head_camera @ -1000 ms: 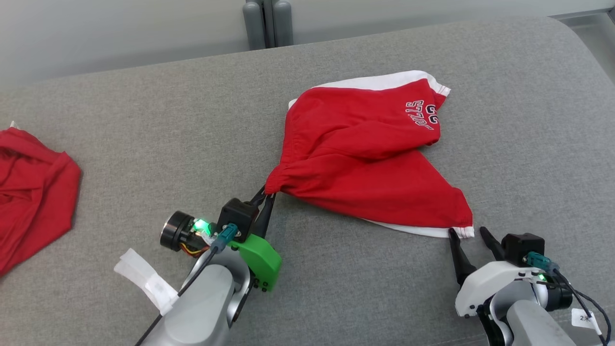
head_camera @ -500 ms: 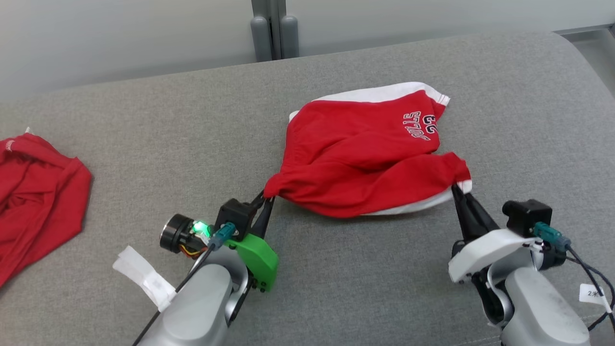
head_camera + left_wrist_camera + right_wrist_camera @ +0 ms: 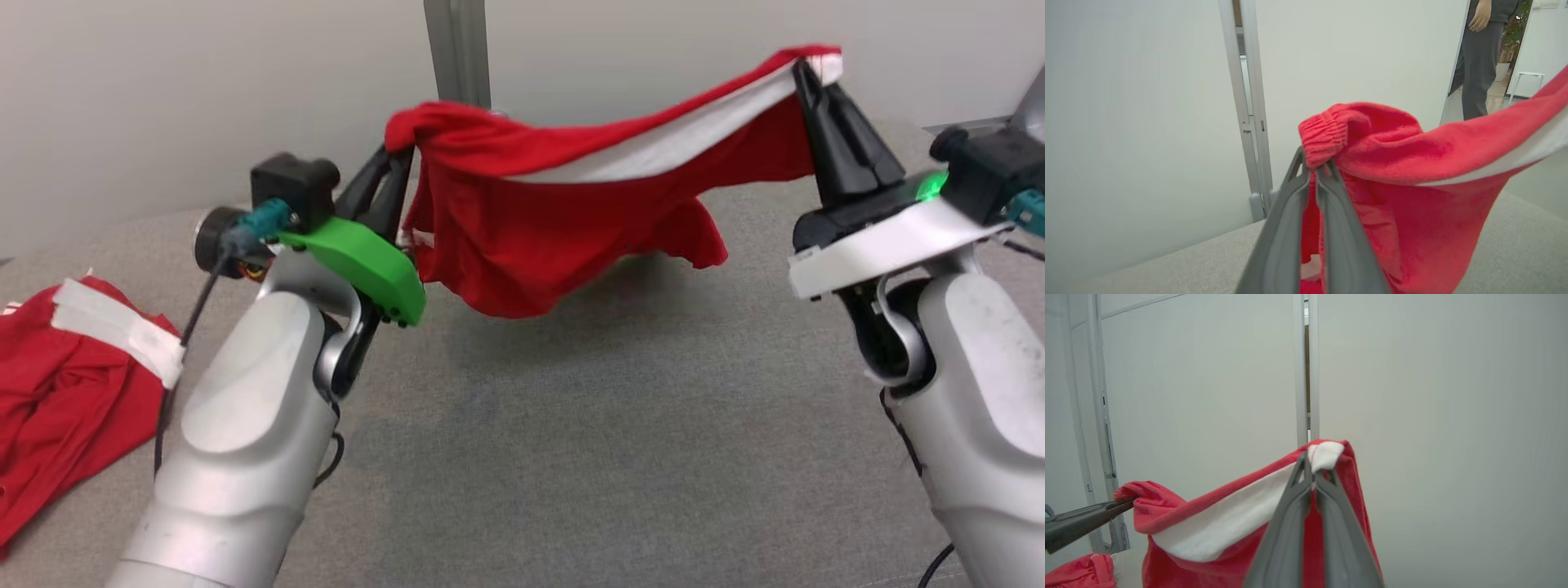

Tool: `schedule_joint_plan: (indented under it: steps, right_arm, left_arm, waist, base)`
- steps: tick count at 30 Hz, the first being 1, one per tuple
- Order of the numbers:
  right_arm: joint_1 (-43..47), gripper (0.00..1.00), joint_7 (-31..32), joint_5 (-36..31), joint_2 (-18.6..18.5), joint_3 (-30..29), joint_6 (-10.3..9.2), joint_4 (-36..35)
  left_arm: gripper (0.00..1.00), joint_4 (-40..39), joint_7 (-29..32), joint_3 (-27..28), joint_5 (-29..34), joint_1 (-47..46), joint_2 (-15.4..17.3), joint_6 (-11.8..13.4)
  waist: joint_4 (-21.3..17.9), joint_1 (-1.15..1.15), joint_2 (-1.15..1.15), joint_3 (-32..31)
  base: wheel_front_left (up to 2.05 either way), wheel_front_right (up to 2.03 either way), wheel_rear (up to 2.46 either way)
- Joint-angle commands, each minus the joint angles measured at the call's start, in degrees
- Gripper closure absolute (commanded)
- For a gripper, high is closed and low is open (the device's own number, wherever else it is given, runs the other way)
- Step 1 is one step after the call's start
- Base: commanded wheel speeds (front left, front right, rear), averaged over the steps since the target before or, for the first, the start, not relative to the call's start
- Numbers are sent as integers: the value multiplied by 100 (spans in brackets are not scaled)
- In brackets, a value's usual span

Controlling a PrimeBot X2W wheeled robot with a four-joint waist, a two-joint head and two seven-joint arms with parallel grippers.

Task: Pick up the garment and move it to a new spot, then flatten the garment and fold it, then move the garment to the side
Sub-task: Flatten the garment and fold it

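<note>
Head view, with both wrist views: the left pincer is pressed together on the gathered elastic waistband of the red garment, and the right pincer is pressed together on a white-trimmed corner of the same cloth. Between the two pincers the garment's upper edge runs as a sagging line, red with a white band along it, higher at the right pincer than at the left. Below that line the cloth hangs in loose folds, clear of the grey cushioned surface beneath. Left wrist view: the left pincer nips the ribbed waistband at its tips, and the garment spreads away to that pincer's right and below it. Right wrist view: the right pincer grips the white hem, and the garment stretches from it to the tip of the left pincer. Outward of the left pincer, beyond its forearm, a second red garment lies crumpled on the grey surface. Behind both pincers stands a pale wall with a grey post. In the left wrist view a person in dark trousers stands well beyond the pincer.
</note>
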Motion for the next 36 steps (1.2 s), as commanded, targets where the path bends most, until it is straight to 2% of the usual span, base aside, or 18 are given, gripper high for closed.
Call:
schedule_joint_plan:
  steps: [1,5,13,18,23,26,30,36]
  right_arm:
    - [-97,100,96,-40,-21,-27,0,-110]
    - [-274,100,391,-110,18,-212,0,-444]
    - [215,100,1122,-286,467,-973,0,-1001]
    - [310,100,1410,-448,608,-1090,0,-1165]
    - [-224,100,1581,-440,533,-1010,0,-1019]
    - [-886,100,1520,-336,470,-966,0,-578]
    - [-2100,100,1146,-317,423,-962,0,442]
    - [-3984,100,78,-550,412,-1000,-6,2314]
  left_arm:
    - [100,-147,127,75,-155,-115,44,-24]
    - [100,-637,597,344,-609,-197,43,7]
    - [100,-1738,1564,698,-1338,300,68,379]
    - [100,-2224,2160,634,-1462,467,189,583]
    - [100,-2343,2666,651,-1557,-10,155,804]
    - [100,-2094,2884,658,-1473,-573,133,936]
    - [100,-1408,2859,804,-1375,-1633,91,1078]
    - [100,83,2006,1004,-1072,-3262,-22,1214]
  waist:
    - [5,0,0,-163]
    - [69,0,0,-291]
    - [228,0,0,-330]
    - [274,0,0,-115]
    - [213,0,0,502]
    - [104,0,0,1071]
    - [-88,0,0,1772]
    - [-260,0,0,2510]
  base:
    - [0,0,0]
    - [0,0,0]
    - [0,0,0]
    - [0,0,0]
    - [0,0,0]
    - [0,0,0]
    - [0,0,0]
    - [0,0,0]
